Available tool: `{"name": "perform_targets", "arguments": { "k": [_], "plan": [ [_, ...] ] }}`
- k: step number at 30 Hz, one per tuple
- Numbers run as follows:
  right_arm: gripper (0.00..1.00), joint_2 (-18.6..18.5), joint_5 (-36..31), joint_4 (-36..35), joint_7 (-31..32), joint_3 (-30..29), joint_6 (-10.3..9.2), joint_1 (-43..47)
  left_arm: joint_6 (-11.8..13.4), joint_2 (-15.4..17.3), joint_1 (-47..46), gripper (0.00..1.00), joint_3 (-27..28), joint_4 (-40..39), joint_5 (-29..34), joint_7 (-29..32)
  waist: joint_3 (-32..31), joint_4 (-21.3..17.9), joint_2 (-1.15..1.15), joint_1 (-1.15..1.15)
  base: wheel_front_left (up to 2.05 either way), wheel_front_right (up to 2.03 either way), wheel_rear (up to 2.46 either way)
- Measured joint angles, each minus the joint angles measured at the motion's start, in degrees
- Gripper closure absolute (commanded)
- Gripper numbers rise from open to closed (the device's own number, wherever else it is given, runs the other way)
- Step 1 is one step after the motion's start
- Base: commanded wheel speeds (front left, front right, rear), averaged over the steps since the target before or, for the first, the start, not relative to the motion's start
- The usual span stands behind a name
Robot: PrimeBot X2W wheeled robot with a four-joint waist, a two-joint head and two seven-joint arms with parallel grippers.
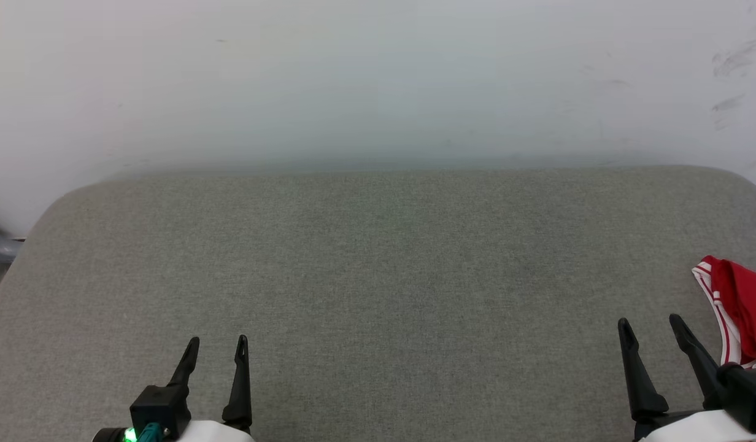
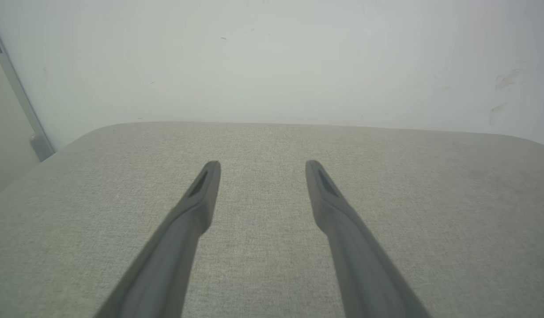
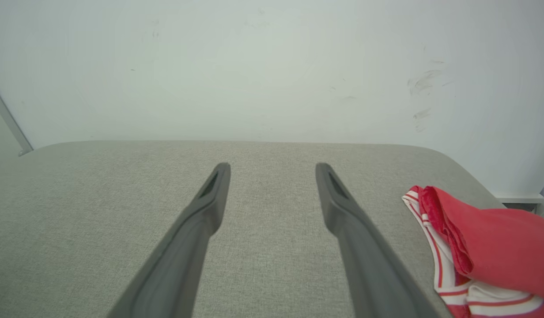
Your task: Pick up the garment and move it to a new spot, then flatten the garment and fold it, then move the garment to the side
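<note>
the garment [image 1: 743, 307], one red shirt with white striped trim, lies folded at the right edge of the pad [image 1: 378, 276], either waiting to be picked up or already set aside; which, cannot be told. just beside it, over the pad's near right, the right gripper [image 1: 650, 320] hangs with its two fingers spread and empty. the left gripper [image 1: 218, 339], second of two, hovers over the pad's near left, fingers likewise spread, holding nothing.
</note>
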Motion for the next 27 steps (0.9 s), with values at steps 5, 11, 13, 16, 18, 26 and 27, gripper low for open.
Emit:
{"name": "perform_targets", "arguments": {
  "k": [5,11,13,16,18,26,27],
  "plan": [
    [0.00,0.0,0.5,-0.1,-0.1,0.0,0.00,0.0,0.0,0.0,-0.1,0.00,0.2,0.0,0.1,0.0,0.2,-0.1,0.00,0.00,0.00,0.00,0.00],
    [0.00,0.0,0.6,-0.1,-0.3,0.0,0.00,0.0,-0.3,0.0,-0.2,0.00,0.4,0.0,0.4,0.0,0.3,-0.1,0.00,0.00,0.00,0.00,0.00],
    [0.00,0.0,0.8,0.0,-0.3,0.0,0.00,0.0,-0.4,0.0,-0.3,0.00,0.4,0.0,0.5,0.0,0.3,0.0,0.00,0.00,0.00,0.00,0.00],
    [1.00,0.0,0.9,0.3,-0.3,-0.1,0.00,0.0,-0.5,-0.1,-0.2,1.00,0.4,0.2,0.5,0.1,0.3,0.0,0.00,0.00,0.00,0.00,0.00],
    [1.00,0.0,1.0,1.5,-0.2,0.0,0.00,0.2,-0.5,-0.3,0.4,1.00,0.2,1.3,0.5,0.1,0.3,0.0,0.00,0.00,0.00,0.00,0.00],
    [1.00,0.0,9.1,4.1,-0.2,0.4,0.00,-0.1,-1.4,-1.2,0.7,1.00,1.5,2.5,-6.5,2.4,0.5,0.1,0.00,0.01,0.00,0.00,0.00],
    [1.00,-0.1,10.2,4.5,-0.2,0.4,0.00,-0.2,-1.5,-1.4,0.6,1.00,1.7,2.6,-7.6,2.7,0.5,0.1,0.00,0.00,0.00,0.00,0.00]
  ]
}}
